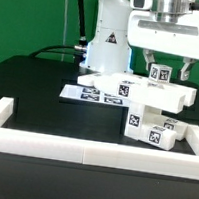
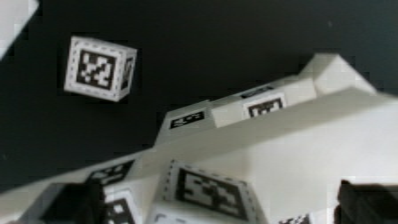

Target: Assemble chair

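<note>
The chair's white tagged parts stand together at the exterior view's right: a long bar (image 1: 139, 90) lies across stacked blocks (image 1: 149, 131). My gripper (image 1: 168, 70) hangs just above them, jaws wide apart around a small upright tagged piece (image 1: 159, 74). In the wrist view the dark fingertips (image 2: 64, 204) flank a tagged block (image 2: 206, 190) without touching it; the gripper (image 2: 214, 203) is open. The tagged bar (image 2: 246, 106) and a broad white slab (image 2: 311, 140) lie beyond it. A separate small tagged block (image 2: 98, 68) sits alone on the black table.
The marker board (image 1: 86, 93) lies flat behind the parts. A long white border rail (image 1: 82, 146) runs along the front and turns up the exterior view's left side (image 1: 3, 111). The arm's base (image 1: 104, 48) stands at the back.
</note>
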